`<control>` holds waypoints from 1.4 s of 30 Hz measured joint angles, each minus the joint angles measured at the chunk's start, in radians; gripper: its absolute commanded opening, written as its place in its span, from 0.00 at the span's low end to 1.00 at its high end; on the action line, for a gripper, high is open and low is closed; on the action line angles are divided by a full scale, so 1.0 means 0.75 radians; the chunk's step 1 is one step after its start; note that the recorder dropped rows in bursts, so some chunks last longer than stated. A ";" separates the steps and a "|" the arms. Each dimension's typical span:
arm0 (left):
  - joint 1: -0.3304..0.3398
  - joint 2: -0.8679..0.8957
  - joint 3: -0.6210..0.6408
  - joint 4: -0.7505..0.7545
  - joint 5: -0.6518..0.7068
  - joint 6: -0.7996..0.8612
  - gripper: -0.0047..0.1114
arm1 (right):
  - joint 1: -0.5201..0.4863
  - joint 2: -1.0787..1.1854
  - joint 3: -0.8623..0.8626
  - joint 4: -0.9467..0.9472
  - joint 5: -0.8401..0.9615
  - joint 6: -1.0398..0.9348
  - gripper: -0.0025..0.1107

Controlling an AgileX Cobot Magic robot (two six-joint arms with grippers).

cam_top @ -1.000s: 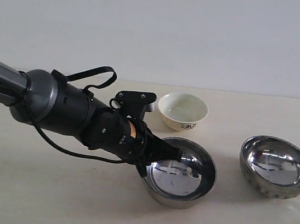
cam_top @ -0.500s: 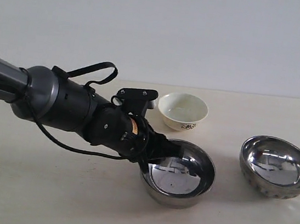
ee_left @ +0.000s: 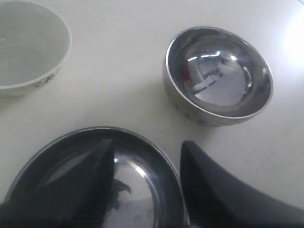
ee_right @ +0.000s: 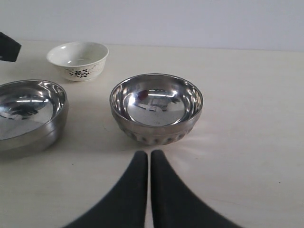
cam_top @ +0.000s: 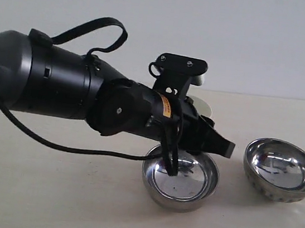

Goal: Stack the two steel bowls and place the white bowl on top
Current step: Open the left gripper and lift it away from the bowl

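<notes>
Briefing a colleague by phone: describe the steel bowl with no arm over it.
On the pale table, look to the right side of the exterior view: a shiny steel bowl stands alone there. Its steel twin sits under the left end effector, and the white bowl is smaller with a dark floral pattern.

The right hand (ee_right: 149, 160), closed tight, points at 1 steel bowl (ee_right: 156, 107); another steel bowl (ee_right: 28, 114) and the white bowl (ee_right: 78, 61) stand apart.
</notes>
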 measured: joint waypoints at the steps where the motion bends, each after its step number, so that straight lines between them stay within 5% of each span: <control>1: -0.017 0.000 0.000 0.000 -0.004 0.010 0.25 | 0.000 0.000 0.000 0.000 0.000 0.000 0.02; 2: -0.023 0.000 0.000 0.000 -0.004 0.018 0.14 | 0.000 0.000 0.000 0.000 0.000 0.000 0.02; 4: -0.030 0.000 0.000 0.000 -0.001 0.033 0.08 | 0.000 0.000 0.000 0.000 0.000 0.000 0.02; 18: -0.030 -0.304 0.153 0.000 -0.061 0.052 0.08 | 0.000 0.000 0.000 0.000 0.000 0.000 0.02; 42: -0.030 -1.550 0.845 0.000 -0.157 0.105 0.08 | 0.000 0.000 0.000 0.000 0.000 0.000 0.02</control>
